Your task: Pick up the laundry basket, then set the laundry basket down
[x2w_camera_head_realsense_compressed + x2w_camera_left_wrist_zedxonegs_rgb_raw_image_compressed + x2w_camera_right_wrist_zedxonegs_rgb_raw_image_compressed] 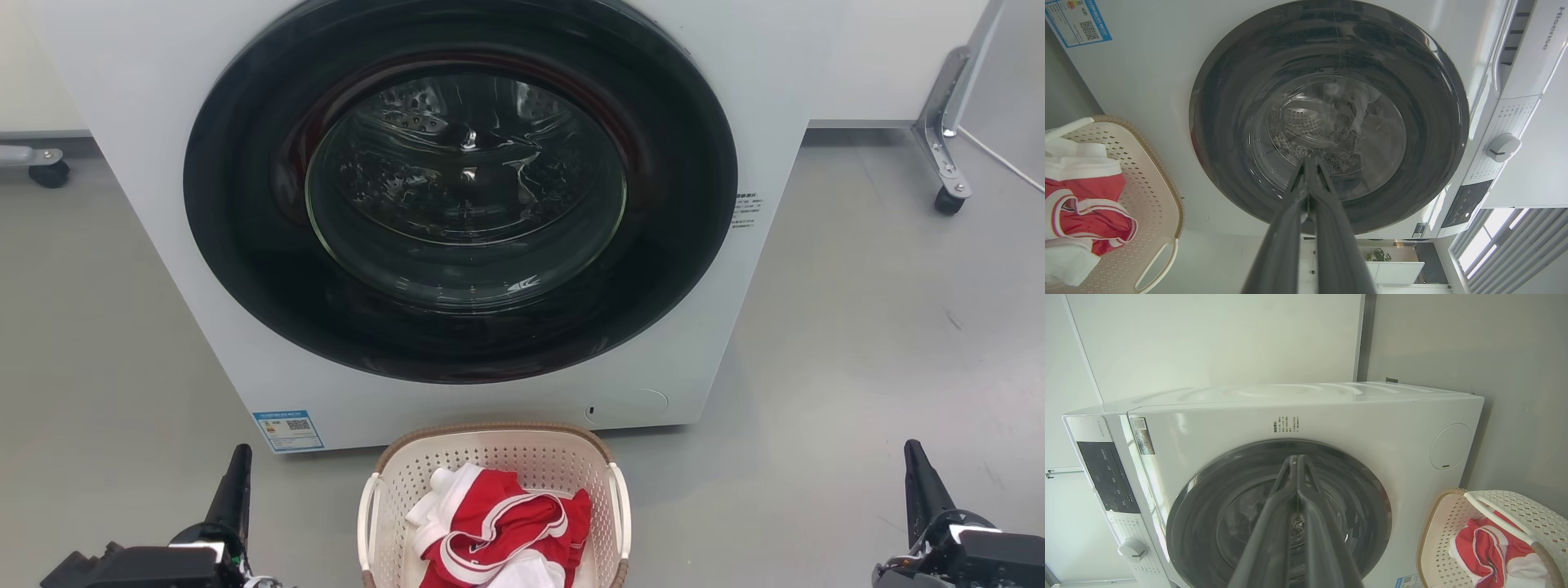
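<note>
Jaws on both sides are pressed together and hold nothing. The left gripper (238, 461) sits at the near left and the right gripper (914, 457) at the near right, both clear of the laundry basket (498, 430). The basket stands on the grey floor (857, 327) between them, just in front of the washing machine (775, 122) with its round door shut, and has red and white clothes (490, 523) inside.

Soft, even indoor light falls brightly on the washer (767, 82), with only faint shadows on the floor (882, 327). Reflections streak the door glass (465, 180). Daylight, probably from the window (1490, 232), washes out the left wrist view's corner. Both wrist views bow straight edges.
</note>
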Tool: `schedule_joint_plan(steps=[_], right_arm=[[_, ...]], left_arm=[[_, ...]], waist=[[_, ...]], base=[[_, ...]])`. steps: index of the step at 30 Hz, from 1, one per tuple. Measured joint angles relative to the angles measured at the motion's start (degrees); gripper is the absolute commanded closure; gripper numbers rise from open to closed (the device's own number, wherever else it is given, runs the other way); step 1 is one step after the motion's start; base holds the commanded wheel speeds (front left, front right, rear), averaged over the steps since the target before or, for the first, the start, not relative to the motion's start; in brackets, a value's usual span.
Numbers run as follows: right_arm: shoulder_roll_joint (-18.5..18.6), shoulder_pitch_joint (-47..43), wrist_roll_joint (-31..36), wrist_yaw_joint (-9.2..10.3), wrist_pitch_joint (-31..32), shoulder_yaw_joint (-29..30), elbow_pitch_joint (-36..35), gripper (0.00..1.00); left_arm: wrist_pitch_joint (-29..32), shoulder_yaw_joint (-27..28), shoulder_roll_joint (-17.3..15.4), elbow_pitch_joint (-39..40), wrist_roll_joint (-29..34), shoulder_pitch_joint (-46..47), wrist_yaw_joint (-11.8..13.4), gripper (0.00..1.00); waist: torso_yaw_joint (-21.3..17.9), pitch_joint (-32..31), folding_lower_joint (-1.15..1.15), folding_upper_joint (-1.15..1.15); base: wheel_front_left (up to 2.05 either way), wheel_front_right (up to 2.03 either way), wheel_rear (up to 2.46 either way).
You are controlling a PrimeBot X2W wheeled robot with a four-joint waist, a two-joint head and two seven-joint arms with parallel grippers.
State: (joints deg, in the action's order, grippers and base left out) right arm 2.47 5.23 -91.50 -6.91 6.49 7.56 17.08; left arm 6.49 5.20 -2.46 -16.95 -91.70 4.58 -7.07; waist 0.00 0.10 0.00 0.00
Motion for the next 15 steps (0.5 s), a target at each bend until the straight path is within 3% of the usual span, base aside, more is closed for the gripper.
schedule_joint_plan(steps=[15], right_arm=[[0.0, 0.0, 0.0, 0.00, 0.0, 0.0, 0.0, 1.00]], left_arm=[[0.0, 0.0, 0.0, 0.0, 0.0, 0.0, 0.0, 1.00]], waist=[[0.0, 0.0, 0.00, 0.00]], base=[[0.00, 0.00, 0.00]])
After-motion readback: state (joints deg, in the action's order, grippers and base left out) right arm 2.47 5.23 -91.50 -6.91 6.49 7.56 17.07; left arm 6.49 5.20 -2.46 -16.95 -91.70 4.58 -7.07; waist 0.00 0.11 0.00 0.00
